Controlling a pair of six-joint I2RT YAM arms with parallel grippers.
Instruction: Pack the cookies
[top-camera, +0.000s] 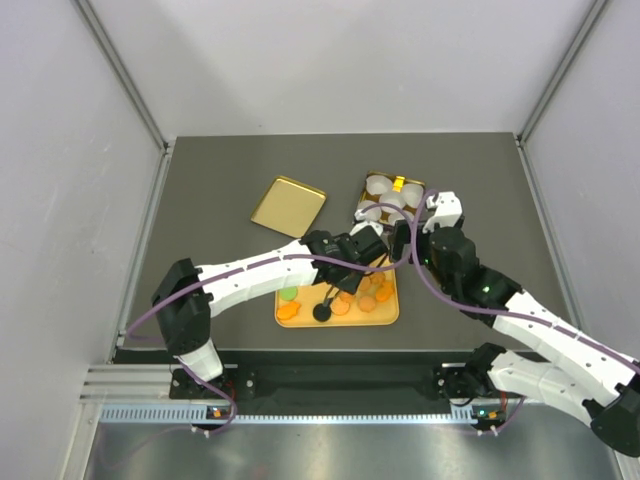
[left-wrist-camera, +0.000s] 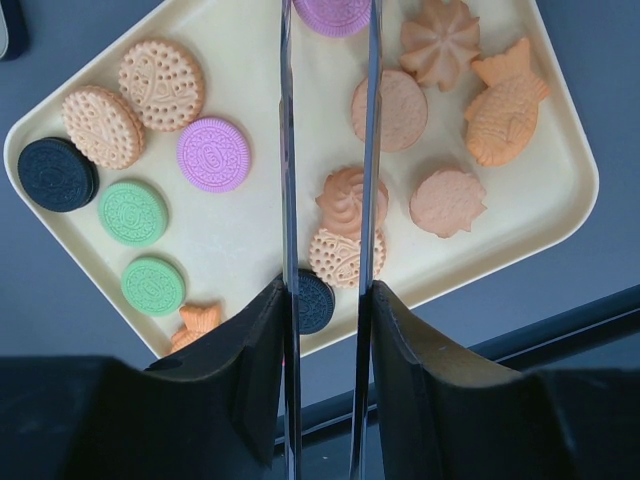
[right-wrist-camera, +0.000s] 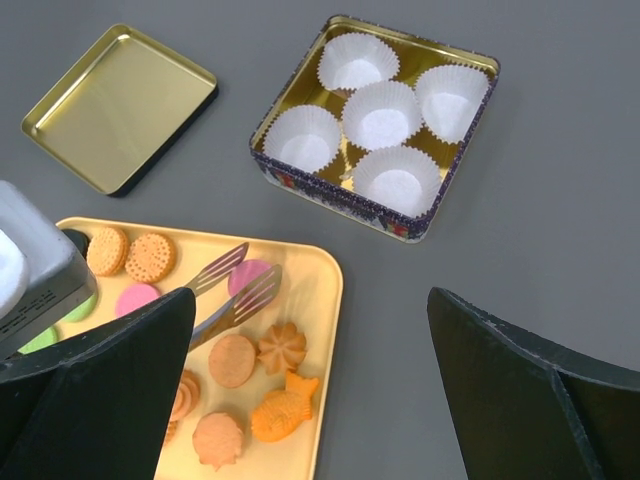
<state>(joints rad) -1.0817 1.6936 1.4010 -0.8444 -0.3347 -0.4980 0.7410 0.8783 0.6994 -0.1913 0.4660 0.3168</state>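
1. The left end effector grasps thin metal tongs, their blades apart.
2. Flat orange, pink, green and black cookies lie on the pale yellow tray beneath them.
3. The right end effector is released and empty.

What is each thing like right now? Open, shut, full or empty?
Tin, open, lid off.
Lid, off, lying inside-up beside the tin.
Paper cups, five, all empty.
Tray, holding the cookies.
Tongs, tips apart by a pink cookie.
Left tool, shut on the tongs.
Right tool, open, empty.
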